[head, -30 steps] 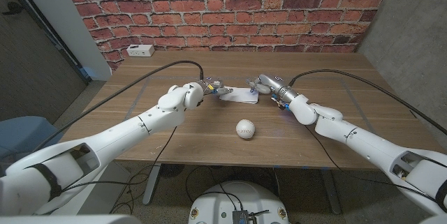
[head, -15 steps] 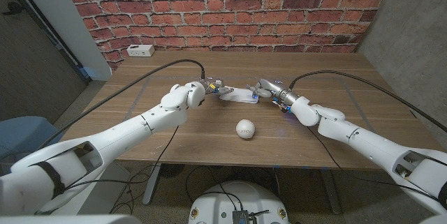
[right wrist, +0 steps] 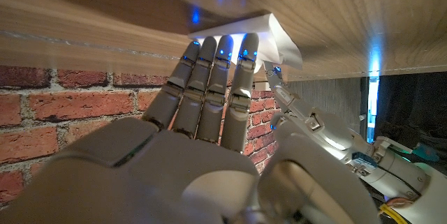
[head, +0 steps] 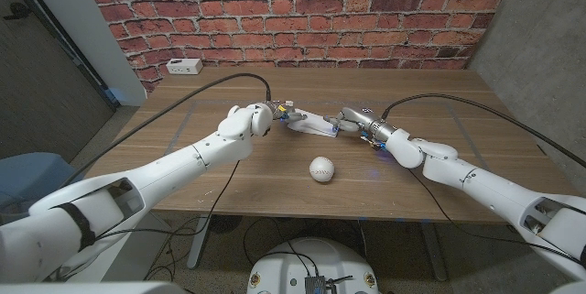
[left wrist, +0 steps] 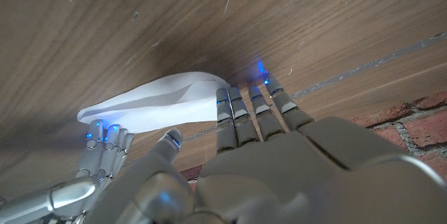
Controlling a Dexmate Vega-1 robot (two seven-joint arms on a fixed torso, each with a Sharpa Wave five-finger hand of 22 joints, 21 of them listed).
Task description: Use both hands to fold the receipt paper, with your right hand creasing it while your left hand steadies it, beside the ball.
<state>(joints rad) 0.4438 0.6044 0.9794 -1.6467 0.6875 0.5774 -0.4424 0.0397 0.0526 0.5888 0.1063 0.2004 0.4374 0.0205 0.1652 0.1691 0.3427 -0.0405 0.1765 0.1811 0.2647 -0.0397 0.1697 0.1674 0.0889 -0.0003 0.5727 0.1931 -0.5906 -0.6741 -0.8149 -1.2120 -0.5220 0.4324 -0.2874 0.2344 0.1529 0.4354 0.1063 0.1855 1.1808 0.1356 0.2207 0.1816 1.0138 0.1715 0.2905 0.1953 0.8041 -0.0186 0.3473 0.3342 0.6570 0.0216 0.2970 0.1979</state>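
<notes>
The white receipt paper (head: 311,127) lies on the wooden table (head: 439,102), just behind the white ball (head: 320,168). My left hand (head: 277,114) is at its left end and my right hand (head: 353,121) at its right end. In the left wrist view the receipt paper (left wrist: 157,102) bows up into a loose fold. My left hand's fingertips (left wrist: 244,102) press its near edge, thumb apart, and my right hand's fingertips (left wrist: 105,135) touch its far end. In the right wrist view my right hand's straight fingers (right wrist: 216,60) press the folded receipt paper (right wrist: 269,32).
A small white box (head: 185,66) sits at the table's far left corner by the brick wall (head: 302,10). Black cables (head: 430,97) run from both arms over the tabletop. Bare wood lies to the right of the ball and along the front edge.
Both hands have closed in on the paper's ends. The paper, flat a second ago, has bowed up between them. The ball has not moved.
</notes>
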